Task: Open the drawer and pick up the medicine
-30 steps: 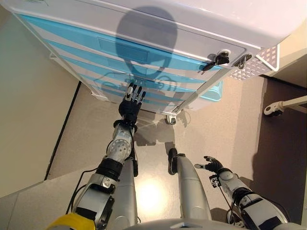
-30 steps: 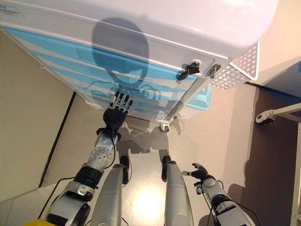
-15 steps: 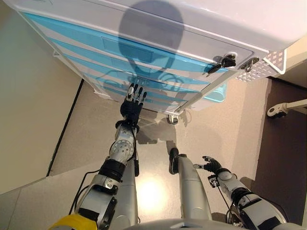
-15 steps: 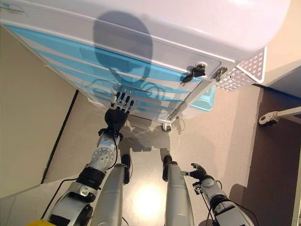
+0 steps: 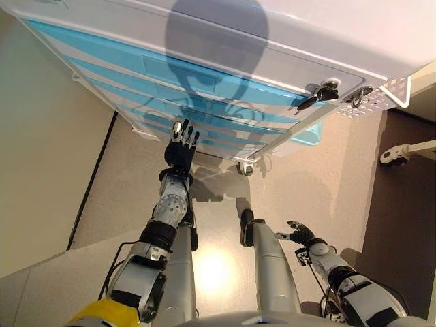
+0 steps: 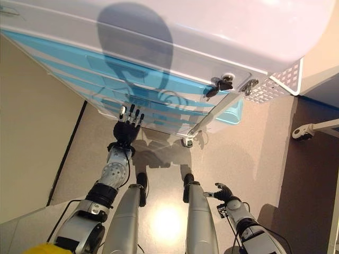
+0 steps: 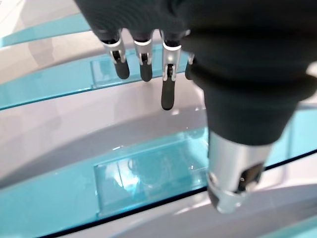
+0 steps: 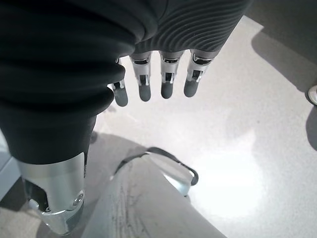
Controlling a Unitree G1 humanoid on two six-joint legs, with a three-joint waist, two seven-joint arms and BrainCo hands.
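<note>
A white cabinet (image 5: pixel 225 41) with several blue drawer fronts (image 5: pixel 170 71) stands before me, all drawers shut. No medicine shows in any view. My left hand (image 5: pixel 180 151) is raised in front of the lower drawers, fingers straight and open, holding nothing. In the left wrist view its fingers (image 7: pixel 142 62) hover just off a blue drawer front (image 7: pixel 148 173) with a recessed panel. My right hand (image 5: pixel 300 234) hangs low at my right side, open and empty, over the bare floor in the right wrist view (image 8: pixel 158 87).
A key (image 5: pixel 319 92) sits in a lock at the cabinet's top right corner. A white perforated basket (image 5: pixel 385 92) hangs on its right side. The cabinet stands on casters (image 5: pixel 244 169). Another wheeled leg (image 5: pixel 392 155) stands at the far right.
The camera has shifted a little. My left hand has moved slightly left along the lower drawer fronts, still open. The right hand has stayed in place.
</note>
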